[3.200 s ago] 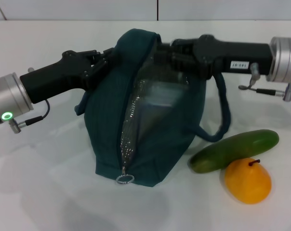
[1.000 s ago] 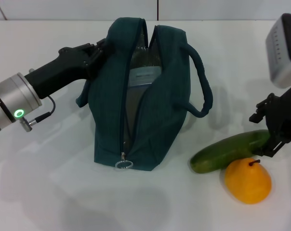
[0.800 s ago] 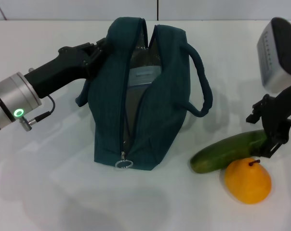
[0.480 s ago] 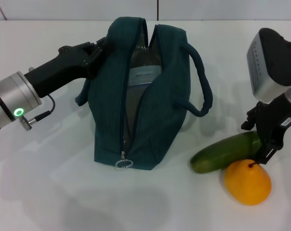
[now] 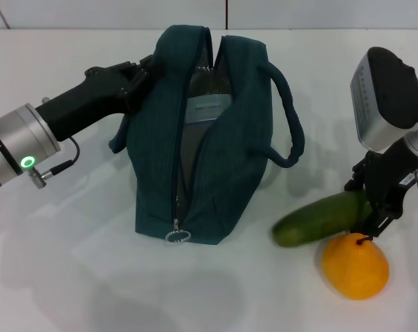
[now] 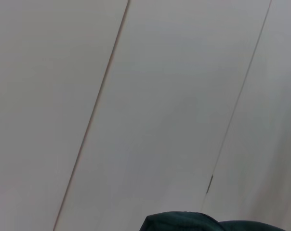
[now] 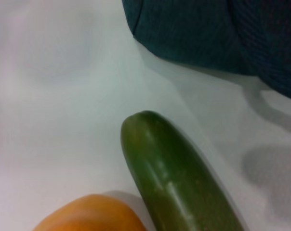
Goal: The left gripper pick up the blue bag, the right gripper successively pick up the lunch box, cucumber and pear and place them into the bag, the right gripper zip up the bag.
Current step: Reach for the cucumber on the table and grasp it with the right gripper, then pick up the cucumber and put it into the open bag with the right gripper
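Right gripper (image 5: 370,207) is sitting over the right end of the cucumber (image 5: 318,218), fingers straddling it, prob not fully clamped yet but hard to tell. Cuke is lying on the table w/ its long axis running left-right, smooth dark green, touching the pear (image 5: 355,265) just in front. Left gripper (image 5: 141,77) is pinching the bag (image 5: 209,138) rim, holding it open; lunch box (image 5: 207,105) is showing inside.

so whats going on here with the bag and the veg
The left gripper holds the blue bag upright and unzipped, with the lunch box already inside. The right gripper is down at the far end of the cucumber, closing in to grasp it. The pear sits on the table beside it.
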`<state>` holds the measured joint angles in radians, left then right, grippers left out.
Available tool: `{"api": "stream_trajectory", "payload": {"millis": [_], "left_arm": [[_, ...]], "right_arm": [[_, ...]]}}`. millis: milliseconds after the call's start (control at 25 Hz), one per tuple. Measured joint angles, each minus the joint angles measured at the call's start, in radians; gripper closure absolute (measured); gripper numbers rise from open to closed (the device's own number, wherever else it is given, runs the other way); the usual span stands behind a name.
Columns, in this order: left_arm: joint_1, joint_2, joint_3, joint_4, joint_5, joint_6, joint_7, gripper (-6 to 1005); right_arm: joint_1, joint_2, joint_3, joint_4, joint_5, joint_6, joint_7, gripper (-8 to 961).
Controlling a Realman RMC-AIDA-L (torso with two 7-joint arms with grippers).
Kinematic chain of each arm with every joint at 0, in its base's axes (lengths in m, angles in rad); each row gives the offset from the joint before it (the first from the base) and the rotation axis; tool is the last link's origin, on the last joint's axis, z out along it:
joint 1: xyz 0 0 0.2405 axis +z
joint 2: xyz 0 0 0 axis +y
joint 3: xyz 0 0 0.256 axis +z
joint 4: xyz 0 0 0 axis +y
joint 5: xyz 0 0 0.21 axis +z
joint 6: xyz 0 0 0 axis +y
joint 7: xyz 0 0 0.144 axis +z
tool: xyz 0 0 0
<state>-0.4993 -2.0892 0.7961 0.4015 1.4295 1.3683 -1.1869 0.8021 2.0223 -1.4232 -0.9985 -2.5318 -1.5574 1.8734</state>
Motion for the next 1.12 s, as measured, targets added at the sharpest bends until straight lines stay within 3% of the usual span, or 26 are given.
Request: {"api": "stream_trajectory", "payload": {"millis": [160,400,560,800,1120], "left_arm": [[0.0,0.0,0.0,-0.001,0.001,0.0,0.001,925],[0.003,0.0,0.0,0.0,0.0,0.0,0.001,925],[0.009,0.0,0.0,-0.001,0.002,0.0,0.001,925],[0.012,0.0,0.0,-0.001,-0.003,0.003,0.002,925],[0.013,0.001,0.0,0.006,-0.004,0.007,0.003,925]], "right_arm": [[-0.002,0.001,0.002,0.002,0.002,0.006,0.012,183],[-0.013,-0.001,0.017,-0.006,0.023,0.015,0.017,314],[-0.028,-0.007,0.076,-0.016,0.055,-0.007,-0.011,319],[-0.108,-0.01,0.224,-0.085,0.099,-0.124,-0.134,328],[-0.178,-0.012,0.47,-0.133,0.1,-0.116,-0.155,328]]}}
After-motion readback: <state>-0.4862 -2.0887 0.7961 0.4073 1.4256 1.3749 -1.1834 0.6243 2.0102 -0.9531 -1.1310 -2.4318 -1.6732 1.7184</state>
